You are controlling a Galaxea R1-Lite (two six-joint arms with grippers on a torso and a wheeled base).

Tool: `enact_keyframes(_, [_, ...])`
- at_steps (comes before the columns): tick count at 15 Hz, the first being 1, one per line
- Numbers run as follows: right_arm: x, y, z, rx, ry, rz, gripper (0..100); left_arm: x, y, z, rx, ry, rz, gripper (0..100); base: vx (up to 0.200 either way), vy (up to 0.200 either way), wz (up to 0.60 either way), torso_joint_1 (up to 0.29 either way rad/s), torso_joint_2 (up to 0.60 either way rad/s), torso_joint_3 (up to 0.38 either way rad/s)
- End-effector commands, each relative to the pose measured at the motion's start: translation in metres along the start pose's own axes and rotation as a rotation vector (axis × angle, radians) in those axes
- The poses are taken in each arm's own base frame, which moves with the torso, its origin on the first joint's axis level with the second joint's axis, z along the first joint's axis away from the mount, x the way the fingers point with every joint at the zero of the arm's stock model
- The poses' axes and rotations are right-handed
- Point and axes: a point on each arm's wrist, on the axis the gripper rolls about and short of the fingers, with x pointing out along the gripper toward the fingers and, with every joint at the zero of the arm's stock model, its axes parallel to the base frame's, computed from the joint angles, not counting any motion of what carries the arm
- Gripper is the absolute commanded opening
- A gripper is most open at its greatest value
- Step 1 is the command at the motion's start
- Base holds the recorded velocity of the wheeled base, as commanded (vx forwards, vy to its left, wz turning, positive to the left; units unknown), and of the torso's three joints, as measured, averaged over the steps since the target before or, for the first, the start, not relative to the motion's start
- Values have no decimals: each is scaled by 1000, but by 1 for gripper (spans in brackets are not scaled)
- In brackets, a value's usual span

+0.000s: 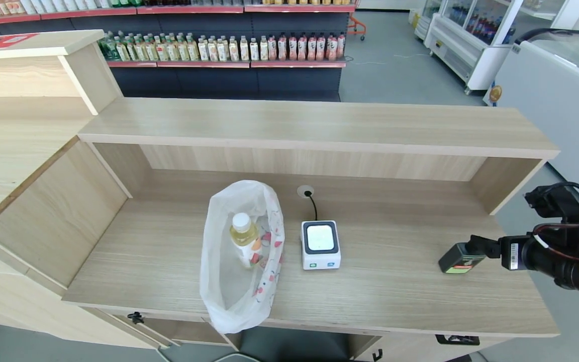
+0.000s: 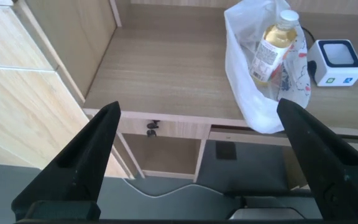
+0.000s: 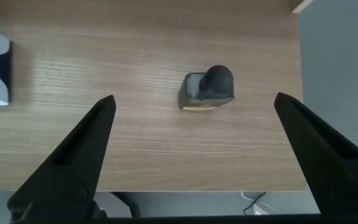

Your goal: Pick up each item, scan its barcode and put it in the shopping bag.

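Note:
A translucent white shopping bag (image 1: 219,281) stands open on the wooden counter (image 1: 395,281), left of centre. Inside it a bottle (image 1: 244,241) of yellow drink with a white cap stands upright. To the bag's right sits the white barcode scanner (image 1: 320,245). A small dark item (image 1: 458,261) with a black round cap and a green-and-red label lies near the counter's right end. My right gripper (image 3: 194,98) hangs open above that item (image 3: 197,99) without touching it. My left gripper (image 2: 199,104) is open and holds nothing, raised in front of the counter's near edge, with the bag (image 2: 253,99) beyond it.
A raised ledge (image 1: 319,123) runs along the counter's back, and a wooden side wall (image 1: 53,221) closes the left end. The scanner's cable runs to a hole (image 1: 305,191) behind it. A keyed drawer front (image 2: 152,127) sits under the near edge. Drink shelves and freezers stand behind.

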Motion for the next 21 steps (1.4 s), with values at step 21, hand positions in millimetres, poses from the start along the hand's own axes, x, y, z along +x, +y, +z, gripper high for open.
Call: enact_keyframes(21, [-14, 67, -36, -383, 90, 289, 100, 0, 0, 0, -3, 0, 1, 100, 0, -133, 0, 2, 1, 1])
